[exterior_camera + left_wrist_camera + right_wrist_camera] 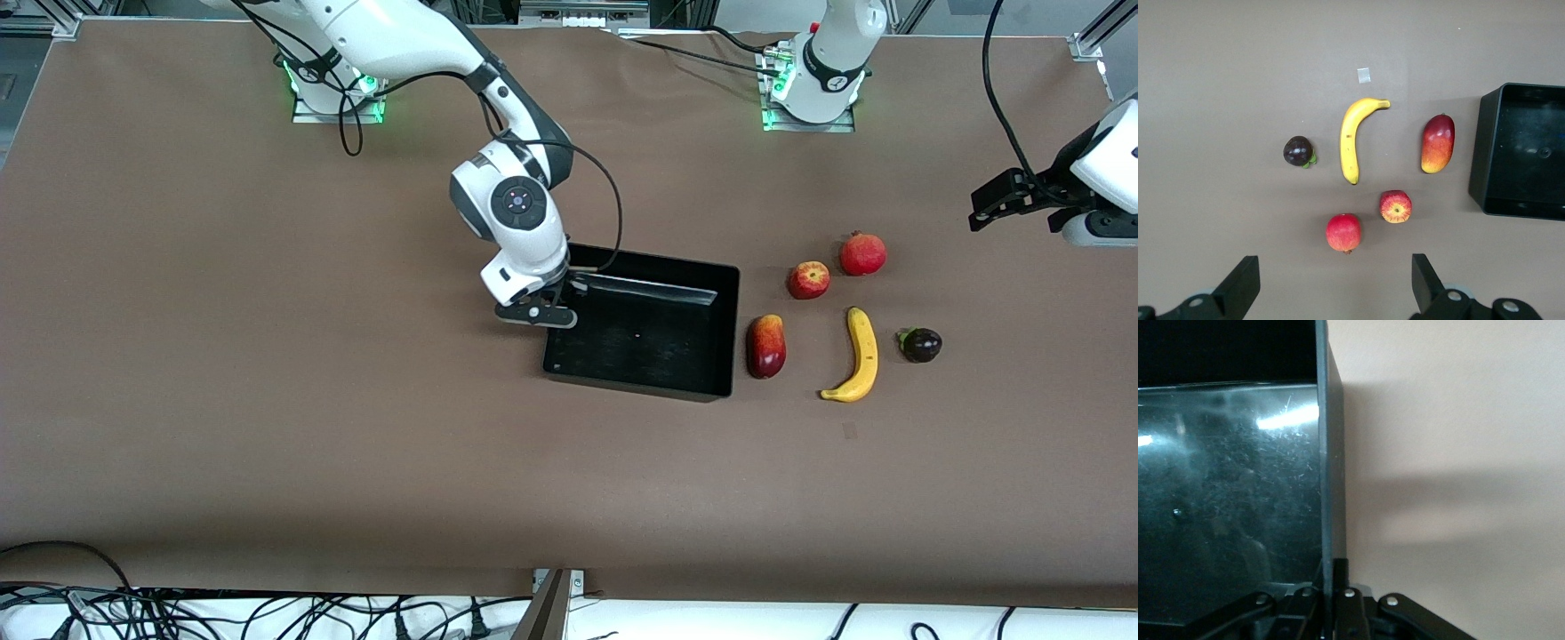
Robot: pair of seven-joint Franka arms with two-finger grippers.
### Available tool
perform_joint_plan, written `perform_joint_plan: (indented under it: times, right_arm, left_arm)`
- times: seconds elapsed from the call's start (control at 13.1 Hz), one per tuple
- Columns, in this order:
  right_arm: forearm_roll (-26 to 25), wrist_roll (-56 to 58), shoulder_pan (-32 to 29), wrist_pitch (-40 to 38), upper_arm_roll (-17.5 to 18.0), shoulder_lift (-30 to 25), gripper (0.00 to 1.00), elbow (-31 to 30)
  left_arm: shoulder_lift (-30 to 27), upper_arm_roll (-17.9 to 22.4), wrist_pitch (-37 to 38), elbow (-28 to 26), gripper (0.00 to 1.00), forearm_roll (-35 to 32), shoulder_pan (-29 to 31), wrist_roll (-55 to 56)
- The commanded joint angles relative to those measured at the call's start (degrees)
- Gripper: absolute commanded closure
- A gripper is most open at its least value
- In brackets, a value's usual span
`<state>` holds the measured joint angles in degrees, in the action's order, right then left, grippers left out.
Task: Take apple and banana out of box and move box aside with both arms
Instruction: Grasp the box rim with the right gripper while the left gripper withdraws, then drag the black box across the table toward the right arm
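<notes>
The black box (731, 329) lies mid-table. My right gripper (544, 313) is shut on the box's wall at the right arm's end; in the right wrist view the wall (1328, 453) runs between the shut fingers of the gripper (1335, 587). The yellow banana (859, 356) and the small red apple (808, 279) lie on the table beside the box, toward the left arm's end. My left gripper (1000, 203) hangs open and empty over the table at the left arm's end. Its wrist view shows the gripper (1335, 287), the banana (1353, 137), the apple (1395, 206) and the box (1481, 160).
A red-yellow mango (765, 346) (1437, 143) lies right beside the box. A round red pomegranate (862, 253) (1343, 232) lies beside the apple. A dark purple mangosteen (921, 344) (1299, 151) lies beside the banana. A brown cloth covers the table.
</notes>
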<state>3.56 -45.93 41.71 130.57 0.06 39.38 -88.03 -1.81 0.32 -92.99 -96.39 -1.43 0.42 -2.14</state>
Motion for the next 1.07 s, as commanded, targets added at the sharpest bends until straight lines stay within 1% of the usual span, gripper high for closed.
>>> perform_joint_plan:
  times: [0.0,0.31,0.54,0.61,0.69,0.84,1.0]
  right_arm:
    - [0.2,8.2,-2.9,-7.7,-2.3,-5.4,1.0,0.3]
    - [0.6,24.5,-7.9,-16.7,-7.3,-10.6,1.0,0.1]
    - [0.8,36.1,-9.7,-20.7,-13.1,-12.8,1.0,-0.7]
    - [1.2,39.6,-10.1,-20.9,-15.5,-13.7,1.0,-2.0]
    - [2.6,43.9,-10.8,-20.7,-17.7,-14.5,1.0,-3.9]
    - [7.2,54.1,-13.0,-19.4,-21.5,-15.7,1.0,-8.0]
    - [10.0,61.5,-13.9,-15.9,-25.5,-16.0,1.0,-12.8]
  left_arm:
    - [-0.4,0.2,0.8,0.3,0.0,0.6,-0.2,-2.1]
    - [-0.4,0.2,0.8,0.5,0.0,0.6,-0.2,-2.0]
    - [-0.4,0.1,0.8,0.5,0.0,0.6,-0.2,-2.0]
    - [-0.4,0.1,0.9,0.5,0.0,0.6,-0.2,-2.0]
    - [-0.4,0.1,0.9,0.5,0.0,0.6,-0.2,-2.0]
    - [-0.5,0.2,1.1,0.5,0.0,0.7,-0.2,-1.9]
    - [-0.5,0.0,1.2,0.6,0.0,0.6,-0.2,-2.0]
